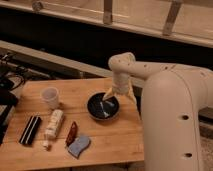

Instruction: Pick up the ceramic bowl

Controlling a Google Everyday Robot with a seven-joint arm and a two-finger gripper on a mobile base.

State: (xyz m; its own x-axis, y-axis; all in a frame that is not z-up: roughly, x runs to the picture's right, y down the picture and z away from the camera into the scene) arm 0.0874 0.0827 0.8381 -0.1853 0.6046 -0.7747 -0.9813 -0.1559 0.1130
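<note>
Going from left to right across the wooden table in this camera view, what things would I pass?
Black box → white cup → blue cloth → ceramic bowl → the robot's gripper, poised over the bowl's far right rim.

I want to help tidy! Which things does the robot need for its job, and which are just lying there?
Needed: glossy black ceramic bowl; pale gripper, above the bowl's rim.
Lying about: translucent white cup, black flat case, white tube, dark red packet, blue cloth.
</note>
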